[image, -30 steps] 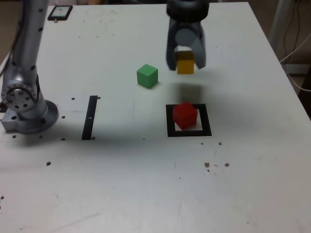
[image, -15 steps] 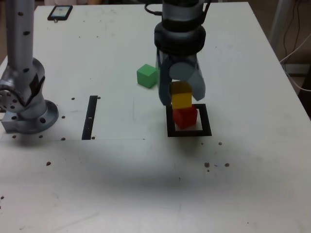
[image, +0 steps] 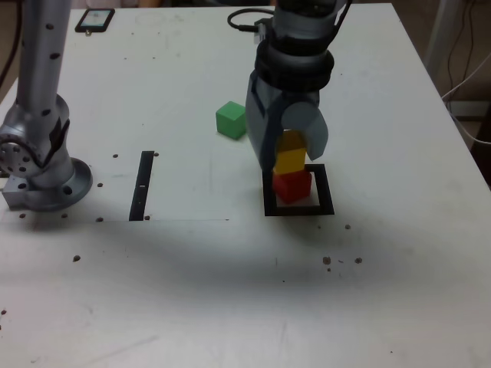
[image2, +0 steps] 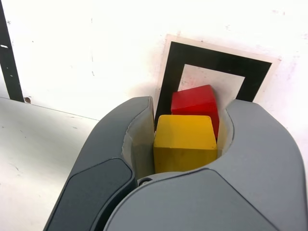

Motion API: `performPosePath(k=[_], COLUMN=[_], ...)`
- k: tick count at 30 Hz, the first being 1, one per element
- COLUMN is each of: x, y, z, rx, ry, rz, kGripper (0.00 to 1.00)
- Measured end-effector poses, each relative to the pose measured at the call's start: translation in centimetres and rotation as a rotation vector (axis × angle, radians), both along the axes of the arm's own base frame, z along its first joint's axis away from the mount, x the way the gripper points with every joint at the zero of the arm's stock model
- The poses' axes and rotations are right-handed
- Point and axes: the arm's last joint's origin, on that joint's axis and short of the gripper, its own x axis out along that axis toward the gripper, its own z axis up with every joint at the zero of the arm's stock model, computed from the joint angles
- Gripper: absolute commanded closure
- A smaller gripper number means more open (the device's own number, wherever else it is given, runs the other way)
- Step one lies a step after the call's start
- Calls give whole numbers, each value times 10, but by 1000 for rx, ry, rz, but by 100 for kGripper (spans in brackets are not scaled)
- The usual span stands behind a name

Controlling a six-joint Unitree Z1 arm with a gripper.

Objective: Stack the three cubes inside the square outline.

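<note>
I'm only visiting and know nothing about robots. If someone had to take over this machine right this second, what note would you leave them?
Gripper: shut on the yellow cube, holding it right above the red cube; whether the two touch cannot be told.
Red cube: inside the square outline, sitting turned against the frame.
Green cube: loose on the table, toward the exterior view's left of the gripper and farther back.
Done: red placed, yellow brought over it.
Left: let go of yellow, then fetch green and set it on top.

cubes: 3 (1 red (image: 292,186), 1 yellow (image: 290,159), 1 green (image: 231,120)) | square outline (image: 324,206): 1 | black strip (image: 142,186): 1
</note>
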Motion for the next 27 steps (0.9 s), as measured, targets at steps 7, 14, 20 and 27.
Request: performPosePath(k=[7, 14, 20, 27], x=[8, 7, 8, 10], y=[9, 9, 9, 14], z=[1, 2, -1, -5], rx=[-11, -34, -49, -56], ry=[-7, 15, 27, 37], rz=[4, 10, 14, 30], kGripper=[95, 95, 94, 92])
